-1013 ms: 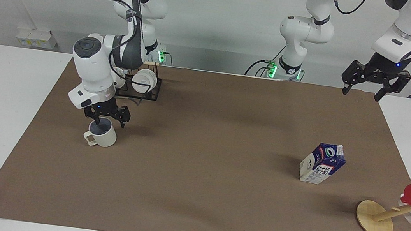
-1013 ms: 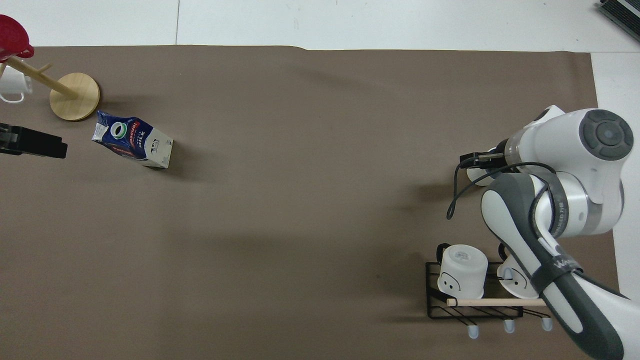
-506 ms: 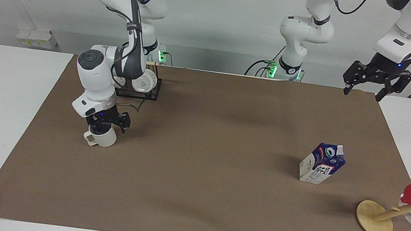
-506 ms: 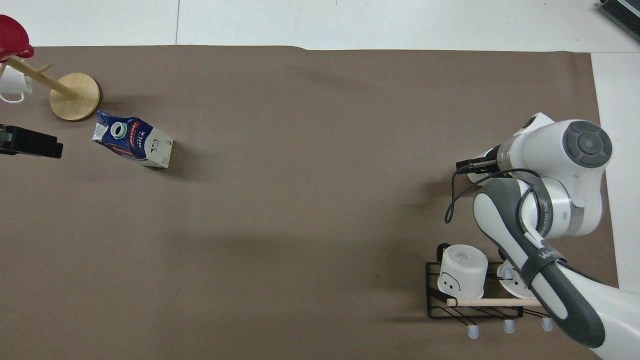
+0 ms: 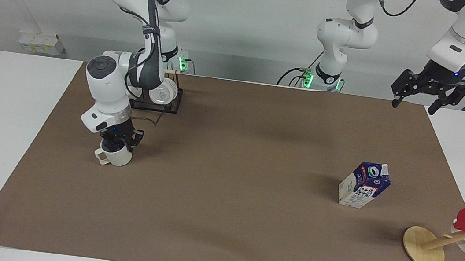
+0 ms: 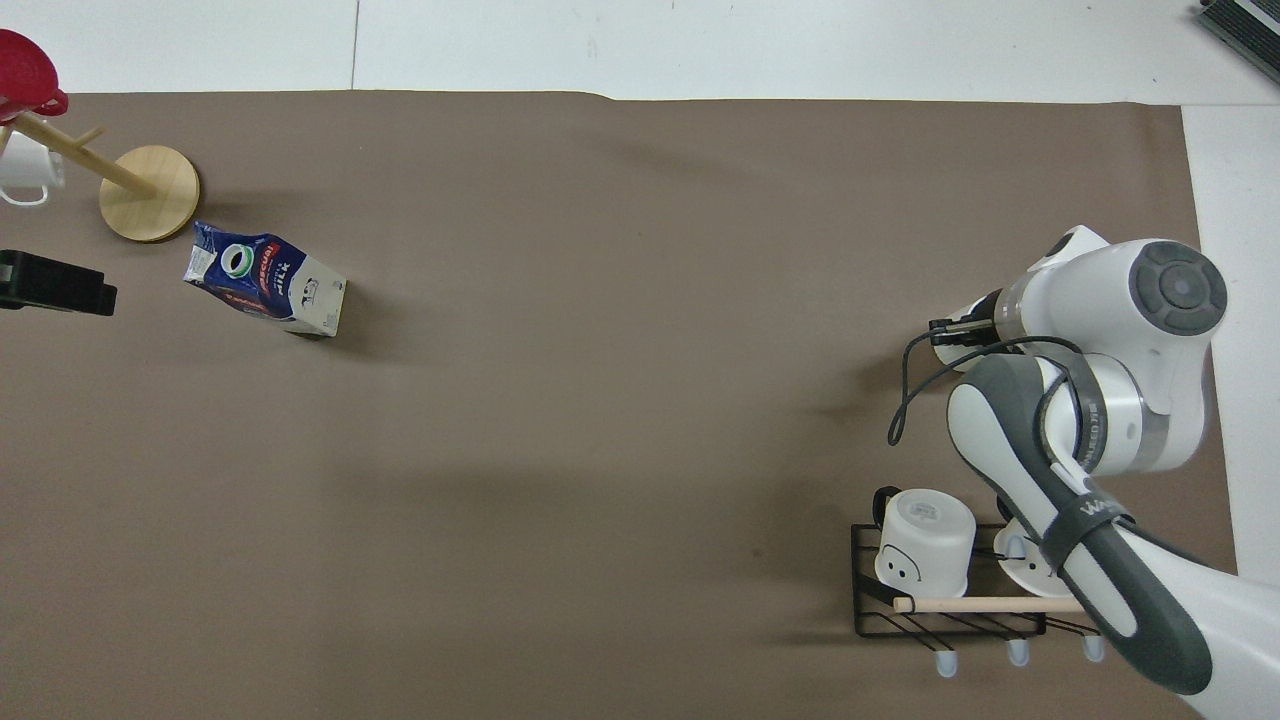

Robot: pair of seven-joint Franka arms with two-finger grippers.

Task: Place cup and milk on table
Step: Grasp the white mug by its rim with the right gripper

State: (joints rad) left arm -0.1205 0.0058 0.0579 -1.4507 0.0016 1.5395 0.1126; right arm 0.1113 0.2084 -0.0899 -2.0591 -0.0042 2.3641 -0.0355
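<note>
two high opposed views, both over the brown paper sheet [image 5: 221,218]

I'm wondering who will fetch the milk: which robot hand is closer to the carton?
Left. The left gripper hangs in the air over the brown sheet's edge at the milk carton's end; the right gripper is down on the cream mug.

I read: right gripper [image 5: 118,142], wrist bent down, fingers closing on the cup [image 5: 114,156] rim; left gripper [image 5: 430,93] raised, fingers spread, waiting.

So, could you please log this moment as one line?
right gripper: closing on cup rim | left gripper: open, waiting | milk: upright on table
</note>
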